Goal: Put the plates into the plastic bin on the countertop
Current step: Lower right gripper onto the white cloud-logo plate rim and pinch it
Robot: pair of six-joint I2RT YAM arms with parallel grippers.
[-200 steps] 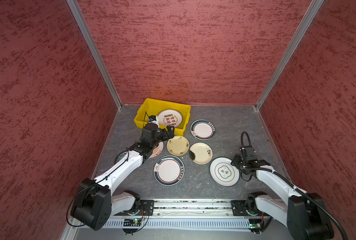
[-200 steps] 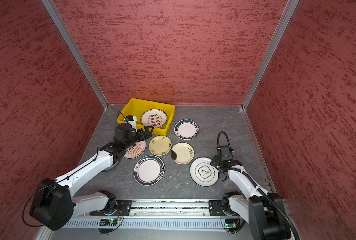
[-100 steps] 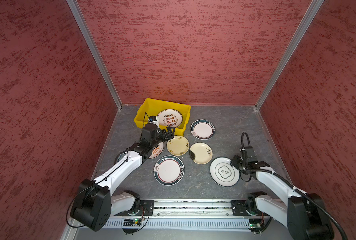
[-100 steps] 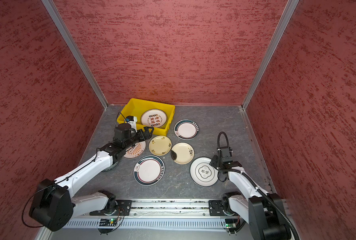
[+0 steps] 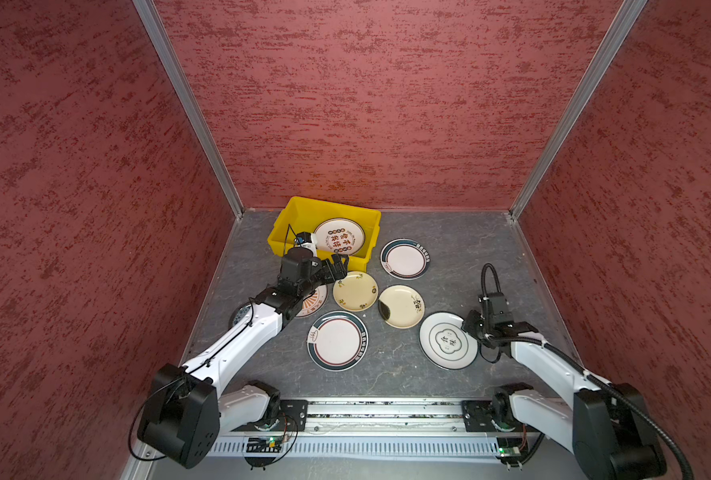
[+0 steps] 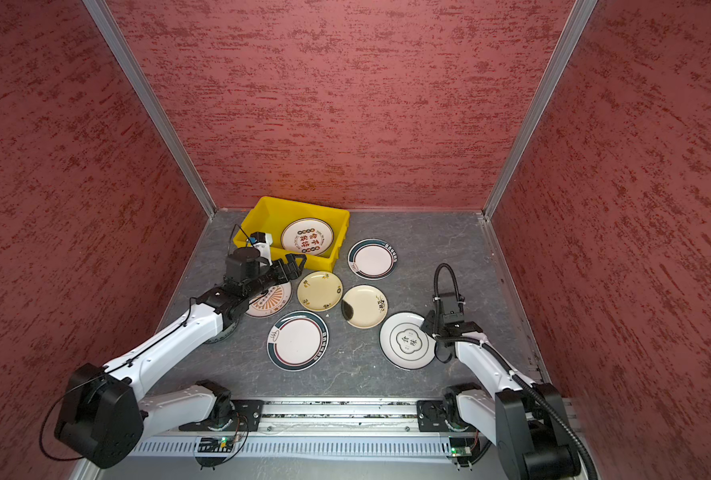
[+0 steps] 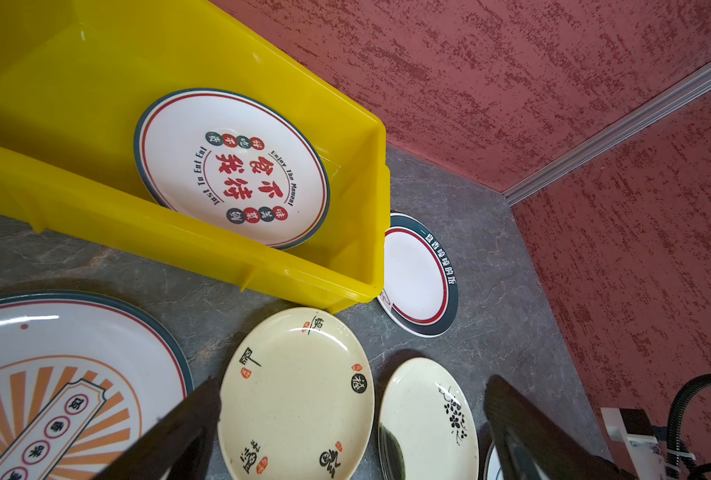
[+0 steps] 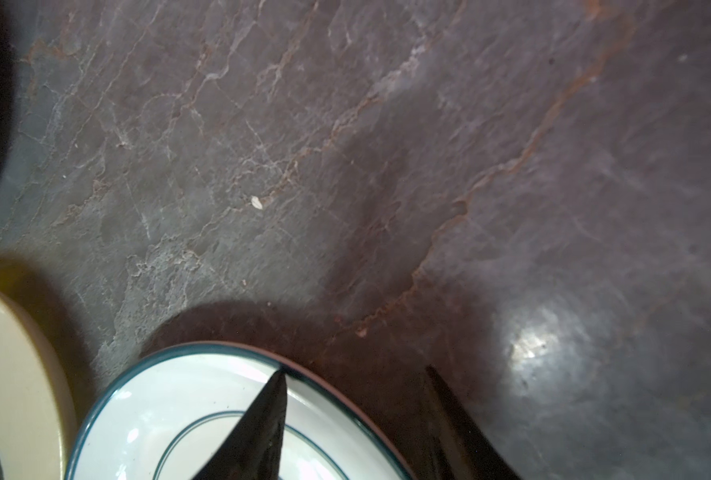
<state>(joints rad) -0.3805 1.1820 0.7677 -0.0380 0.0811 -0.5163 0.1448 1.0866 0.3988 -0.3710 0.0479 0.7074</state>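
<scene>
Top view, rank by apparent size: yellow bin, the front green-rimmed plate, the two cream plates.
1. plastic bin, clearly largest.
2. front green-rimmed plate.
3. Tie: cream plate with red seals and cream plate with black sprig look alike, so no ranking between them.

the plastic bin is yellow, its plate white with red characters (dark green rim).

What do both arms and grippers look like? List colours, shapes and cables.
The left arm and right arm have smooth white link shells with bulky black joint housings. The left gripper and right gripper are black, with tapering pointed fingers. A thick ribbed black hose runs along the right arm; no markings are legible.
</scene>
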